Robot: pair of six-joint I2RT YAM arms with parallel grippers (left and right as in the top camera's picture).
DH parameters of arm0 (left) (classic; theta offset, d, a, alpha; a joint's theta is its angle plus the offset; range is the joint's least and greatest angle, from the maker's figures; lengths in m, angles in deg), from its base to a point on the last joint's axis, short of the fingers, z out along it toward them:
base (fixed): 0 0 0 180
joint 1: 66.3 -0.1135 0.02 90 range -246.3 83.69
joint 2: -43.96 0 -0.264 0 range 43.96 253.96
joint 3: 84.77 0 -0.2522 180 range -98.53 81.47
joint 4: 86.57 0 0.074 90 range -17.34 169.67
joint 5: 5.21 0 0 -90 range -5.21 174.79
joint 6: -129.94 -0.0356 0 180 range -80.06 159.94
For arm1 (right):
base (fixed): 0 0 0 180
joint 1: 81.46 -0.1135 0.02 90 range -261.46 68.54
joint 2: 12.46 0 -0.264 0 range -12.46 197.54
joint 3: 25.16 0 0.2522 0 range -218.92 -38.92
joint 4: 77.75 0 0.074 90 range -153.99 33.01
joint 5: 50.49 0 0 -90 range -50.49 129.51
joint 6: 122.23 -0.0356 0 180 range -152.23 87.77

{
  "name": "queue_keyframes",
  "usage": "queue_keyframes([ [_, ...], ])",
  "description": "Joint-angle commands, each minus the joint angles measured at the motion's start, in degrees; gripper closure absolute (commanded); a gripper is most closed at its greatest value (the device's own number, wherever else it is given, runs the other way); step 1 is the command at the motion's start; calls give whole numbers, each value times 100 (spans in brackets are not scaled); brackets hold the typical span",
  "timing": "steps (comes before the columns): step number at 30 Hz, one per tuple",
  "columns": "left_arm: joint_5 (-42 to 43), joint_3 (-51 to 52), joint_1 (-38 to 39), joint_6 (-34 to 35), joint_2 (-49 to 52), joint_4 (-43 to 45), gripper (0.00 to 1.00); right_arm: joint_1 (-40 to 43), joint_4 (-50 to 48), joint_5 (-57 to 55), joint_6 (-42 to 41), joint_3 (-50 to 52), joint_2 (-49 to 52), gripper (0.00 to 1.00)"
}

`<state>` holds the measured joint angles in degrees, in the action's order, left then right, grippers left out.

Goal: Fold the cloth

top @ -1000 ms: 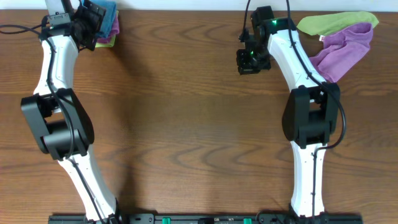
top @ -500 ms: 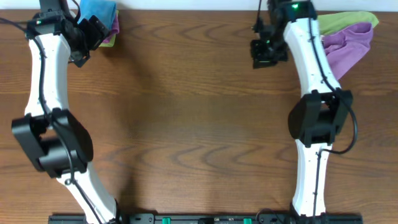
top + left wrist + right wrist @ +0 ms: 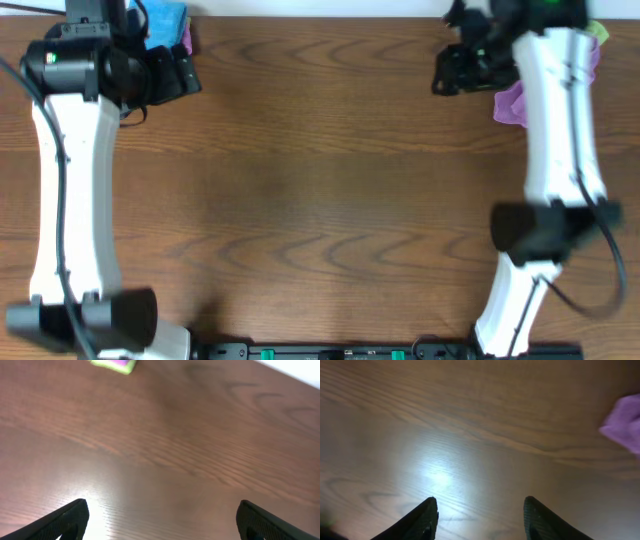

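Observation:
The cloth (image 3: 163, 18), bright sky-blue, lies at the table's far left edge on top of a small pile with a purple edge (image 3: 187, 38) showing. My left gripper (image 3: 180, 78) hangs just right of and below the pile, apart from it. In the left wrist view the left gripper (image 3: 162, 525) is wide open over bare wood, and a lime-green and pink corner of the pile (image 3: 114, 364) shows at the top. My right gripper (image 3: 448, 72) is at the far right, and in the right wrist view the right gripper (image 3: 480, 520) is open over bare wood, holding nothing.
A loose purple cloth (image 3: 510, 103) lies beside the right arm, also in the right wrist view as the purple cloth (image 3: 626, 422) at the right edge. A strip of lime-green cloth (image 3: 598, 32) peeks out behind the arm. The brown wooden table (image 3: 320, 200) spans the view.
The right gripper has opened and moved up and to the right. The left gripper has moved down the overhead view, off the pile. Both arms have risen toward the camera.

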<state>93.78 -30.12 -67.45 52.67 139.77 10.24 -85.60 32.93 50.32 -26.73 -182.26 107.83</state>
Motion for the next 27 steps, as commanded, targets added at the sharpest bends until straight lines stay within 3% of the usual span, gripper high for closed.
queue_keyframes([
  [1,-66,-28,319,-205,-614,-68,5,37,9,15,96,332,-955,44],
  [7,-66,562,841,-199,-1563,-105,5,31,-310,15,79,1488,-2736,41],
  [16,-31,2588,1250,190,-3899,162,5,33,-835,-11,81,3884,-5912,1],
  [21,157,3390,1296,275,-4948,227,5,33,-835,-13,79,4489,-6881,1],
  [27,151,3493,1296,271,-5318,225,5,33,-579,-26,79,4520,-7272,1],
])
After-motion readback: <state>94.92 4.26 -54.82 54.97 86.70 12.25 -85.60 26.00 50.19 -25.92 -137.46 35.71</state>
